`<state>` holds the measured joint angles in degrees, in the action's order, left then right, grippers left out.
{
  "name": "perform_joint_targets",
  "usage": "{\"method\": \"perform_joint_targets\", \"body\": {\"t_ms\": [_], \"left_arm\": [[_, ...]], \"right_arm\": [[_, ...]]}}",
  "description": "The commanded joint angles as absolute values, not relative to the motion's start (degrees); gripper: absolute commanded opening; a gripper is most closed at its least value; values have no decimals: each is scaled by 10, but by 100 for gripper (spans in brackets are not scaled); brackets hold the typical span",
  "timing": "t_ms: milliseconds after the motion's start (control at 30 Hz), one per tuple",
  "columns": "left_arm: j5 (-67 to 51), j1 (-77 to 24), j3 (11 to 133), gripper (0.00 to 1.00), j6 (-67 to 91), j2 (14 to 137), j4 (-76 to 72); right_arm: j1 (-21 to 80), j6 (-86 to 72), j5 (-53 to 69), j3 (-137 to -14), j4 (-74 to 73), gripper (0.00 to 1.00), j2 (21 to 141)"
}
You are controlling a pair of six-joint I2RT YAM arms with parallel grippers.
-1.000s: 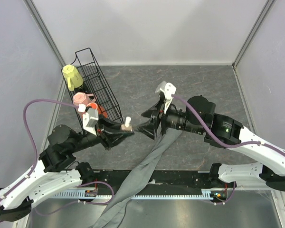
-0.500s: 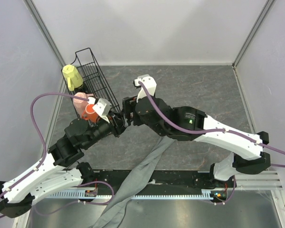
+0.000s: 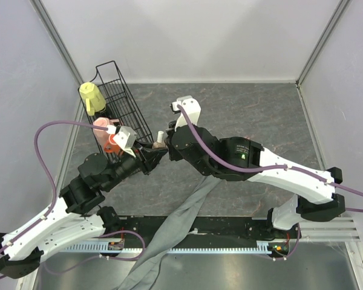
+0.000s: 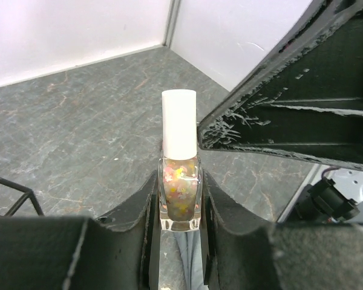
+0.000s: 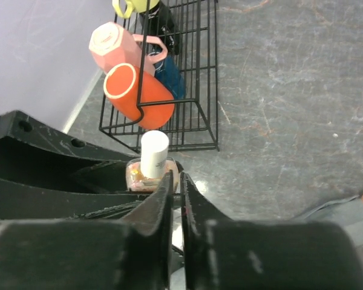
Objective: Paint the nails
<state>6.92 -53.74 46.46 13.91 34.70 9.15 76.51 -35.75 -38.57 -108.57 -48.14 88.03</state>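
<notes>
My left gripper (image 4: 179,181) is shut on a small glass bottle of glittery nail polish (image 4: 180,192) with a tall white cap (image 4: 179,124), held upright. From above, the bottle (image 3: 160,144) sits between the two arms, next to the wire rack. My right gripper (image 5: 176,178) is shut with only a thin slit between its fingers and nothing in it. Its tips sit just beside the white cap (image 5: 153,154), not around it. The grey sleeve (image 3: 190,208) trails toward the near edge. The nails are hidden under the right arm.
A black wire rack (image 3: 126,106) stands at the left with a yellow cup (image 3: 92,98), a pink cup (image 5: 112,42) and an orange cup (image 5: 139,93) on it. Grey walls close in the stone-patterned table (image 3: 260,109).
The right arm shifted a little by the bottle, and its gripper went from wide open to shut beside the cap. The left gripper kept the bottle, shifting slightly toward the rack.
</notes>
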Motion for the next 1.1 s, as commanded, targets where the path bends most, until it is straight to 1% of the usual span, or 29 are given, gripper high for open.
{"method": "perform_joint_targets", "body": {"t_ms": [0, 67, 133, 200, 233, 300, 333, 400, 433, 467, 533, 567, 600, 633, 667, 700, 733, 767, 800, 867, 900, 1000, 1067], "left_arm": [[15, -538, 470, 2, 159, 341, 55], [-42, -538, 475, 2, 160, 339, 55], [-102, -538, 481, 2, 161, 336, 55], [-153, -538, 480, 2, 165, 325, 36], [-216, -537, 479, 2, 168, 322, 24], [-292, -538, 475, 2, 179, 315, -27], [-368, -538, 471, 2, 186, 315, -46], [-461, -537, 462, 2, 209, 317, -104], [-486, -538, 461, 2, 218, 322, -119], [-504, -538, 465, 2, 228, 328, -126], [-541, -538, 475, 2, 233, 351, -120], [-541, -538, 487, 2, 226, 357, -109], [-518, -538, 490, 2, 220, 362, -98], [-499, -538, 493, 2, 208, 363, -78], [-475, -538, 497, 2, 199, 362, -67], [-401, -538, 500, 2, 189, 361, -31], [-356, -538, 503, 2, 172, 359, -17], [-309, -537, 500, 2, 167, 356, -5], [-215, -538, 497, 2, 163, 352, -4], [-124, -538, 490, 2, 156, 344, 25], [-60, -538, 490, 2, 156, 345, 34], [-12, -538, 500, 2, 152, 356, 61], [-11, -538, 501, 2, 156, 364, 60]], "right_arm": [[766, -303, -358, -1064, -438, 0, 845], [762, -276, -333, -1039, -421, 0, 830], [759, -230, -278, -1017, -389, 0, 800], [756, -178, -220, -968, -339, 0, 758], [752, -162, -154, -926, -320, 0, 741], [749, -132, -82, -879, -257, 0, 687], [747, -103, -10, -835, -237, 0, 669], [744, -87, 57, -801, -194, 0, 623], [740, -72, 115, -783, -191, 0, 613], [738, -68, 132, -776, -186, 0, 600], [736, -63, 147, -769, -186, 0, 592], [734, -66, 129, -769, -187, 0, 589], [733, -71, 105, -771, -194, 0, 587], [731, -81, 76, -776, -199, 0, 584], [730, -103, -22, -780, -209, 0, 582], [730, -122, -74, -800, -221, 8, 584], [730, -135, -111, -815, -238, 14, 598], [730, -160, -149, -830, -270, 27, 606], [731, -174, -163, -844, -284, 54, 615], [730, -212, -189, -871, -308, 64, 630], [731, -222, -225, -888, -316, 72, 633], [732, -258, -270, -902, -317, 80, 629], [732, -263, -251, -903, -290, 83, 635]]}}
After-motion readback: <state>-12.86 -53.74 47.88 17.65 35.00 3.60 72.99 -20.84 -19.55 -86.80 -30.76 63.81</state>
